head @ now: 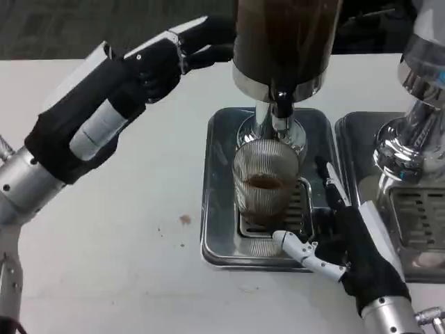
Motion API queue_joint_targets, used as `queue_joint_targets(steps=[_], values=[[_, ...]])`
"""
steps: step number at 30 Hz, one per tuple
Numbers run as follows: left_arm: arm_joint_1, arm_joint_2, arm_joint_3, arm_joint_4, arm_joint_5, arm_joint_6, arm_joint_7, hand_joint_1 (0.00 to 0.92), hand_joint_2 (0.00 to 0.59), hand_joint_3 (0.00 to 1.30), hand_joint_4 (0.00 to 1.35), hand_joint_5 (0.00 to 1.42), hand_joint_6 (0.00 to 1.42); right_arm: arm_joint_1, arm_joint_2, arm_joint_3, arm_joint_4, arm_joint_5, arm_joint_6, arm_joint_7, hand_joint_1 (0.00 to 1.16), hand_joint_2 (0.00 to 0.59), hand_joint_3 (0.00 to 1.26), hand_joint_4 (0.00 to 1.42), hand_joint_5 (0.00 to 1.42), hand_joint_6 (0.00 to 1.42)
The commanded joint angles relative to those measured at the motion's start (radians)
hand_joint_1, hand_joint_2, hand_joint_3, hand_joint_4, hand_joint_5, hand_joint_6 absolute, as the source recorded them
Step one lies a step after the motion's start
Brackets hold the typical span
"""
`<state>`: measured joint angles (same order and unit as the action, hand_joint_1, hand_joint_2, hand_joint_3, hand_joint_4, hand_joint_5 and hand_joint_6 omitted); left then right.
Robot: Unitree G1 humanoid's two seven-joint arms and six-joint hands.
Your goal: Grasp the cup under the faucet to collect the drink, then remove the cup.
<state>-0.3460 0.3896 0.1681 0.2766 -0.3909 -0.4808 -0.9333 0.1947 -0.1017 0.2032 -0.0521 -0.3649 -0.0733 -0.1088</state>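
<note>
Both stages remain open: the ribbed clear glass cup (265, 182), partly filled under the dark dispenser's faucet (281, 104), stands ungrasped, right hand (341, 240) spread beside it, left hand (170, 59) at the dispenser, grip unclear.

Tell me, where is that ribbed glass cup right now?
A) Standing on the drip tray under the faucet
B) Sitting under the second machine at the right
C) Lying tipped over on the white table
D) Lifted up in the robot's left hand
A: the cup stands upright on the drip tray directly below the faucet, with some brown drink in it; the right hand sits beside it.
</note>
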Motion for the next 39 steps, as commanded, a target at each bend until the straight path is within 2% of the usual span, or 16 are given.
queue_joint_targets(steps=[1, 13, 39], values=[[0.057, 0.010, 0.026, -0.026, -0.009, 0.007, 0.035, 0.000, 0.098, 0.16, 0.11, 0.15, 0.09, -0.005, -0.005, -0.006, -0.005, 0.008, -0.024, 0.000, 0.64, 0.234, 0.00, 0.00, 0.00, 0.00], [0.208, 0.007, 0.055, 0.004, 0.055, -0.028, 0.144, 0.000, 0.098, 0.17, 0.12, 0.16, 0.10, -0.026, -0.007, -0.005, 0.020, 0.014, -0.046, 0.001, 0.64, 0.234, 0.00, 0.00, 0.00, 0.00], [0.236, 0.022, 0.045, 0.151, 0.138, -0.059, 0.192, 0.000, 0.087, 0.18, 0.13, 0.17, 0.11, -0.207, 0.025, -0.014, 0.241, 0.014, -0.096, -0.045, 0.64, 0.227, 0.00, 0.00, 0.00, 0.00]])
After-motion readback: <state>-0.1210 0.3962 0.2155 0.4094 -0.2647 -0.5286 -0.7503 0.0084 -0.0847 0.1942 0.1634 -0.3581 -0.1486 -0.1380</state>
